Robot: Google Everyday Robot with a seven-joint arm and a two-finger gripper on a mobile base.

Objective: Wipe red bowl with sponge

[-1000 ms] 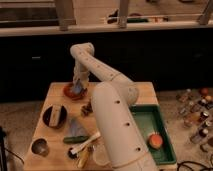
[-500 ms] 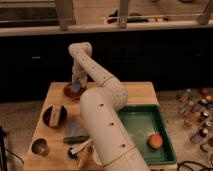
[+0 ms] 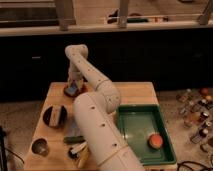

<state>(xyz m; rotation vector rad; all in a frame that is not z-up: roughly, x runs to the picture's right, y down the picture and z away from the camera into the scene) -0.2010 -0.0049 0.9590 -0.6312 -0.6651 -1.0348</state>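
The red bowl sits at the far left corner of the wooden table. My gripper points down into it from the end of the white arm, which reaches across the table from the near side. The gripper is shut on the small bluish-grey sponge and presses it against the inside of the bowl. The gripper and sponge hide much of the bowl.
A black bowl holding a pale beige block stands at the left. A metal cup, a green item and pale items lie near the front. A green tray at the right holds an orange-red round object. Bottles stand on the floor at the right.
The arm's thick lower link has swung a little to the left. The gripper has stayed at the red bowl with only a slight shift.
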